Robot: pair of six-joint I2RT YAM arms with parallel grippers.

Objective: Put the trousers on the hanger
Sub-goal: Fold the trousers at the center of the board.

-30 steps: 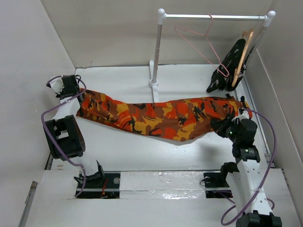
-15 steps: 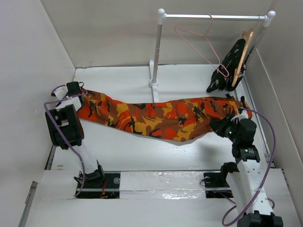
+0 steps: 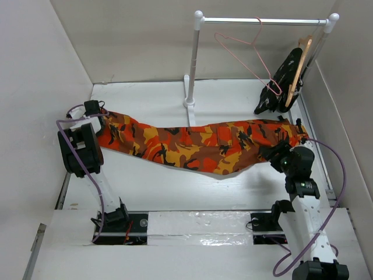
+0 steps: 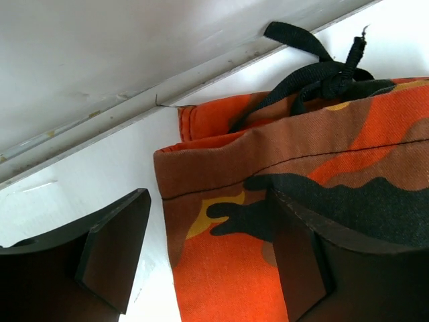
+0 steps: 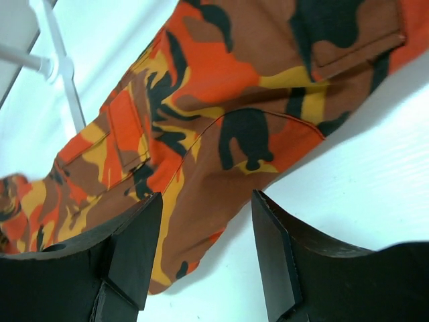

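Observation:
The camouflage trousers (image 3: 198,146) lie flat across the table from left to right. My left gripper (image 3: 98,118) hovers open over their left end; in the left wrist view its jaws (image 4: 208,201) stand wide apart above the hem and its black drawstring (image 4: 315,70), holding nothing. At the right end my right gripper (image 3: 278,153) is open too. In the right wrist view its fingers (image 5: 208,198) straddle a brown edge of the trousers (image 5: 221,87) without pinching it. The pink wire hanger (image 3: 245,55) hangs by its hook from the rail at the back.
A white rack (image 3: 195,64) stands at the back, its base (image 3: 189,103) just behind the trousers. A wooden hanger with a black speckled garment (image 3: 287,79) hangs at the rail's right end. Walls close in on the left, back and right.
Both grippers have opened and let go of the trousers, which now rest on the table. The left arm has shifted slightly toward the trousers' left end.

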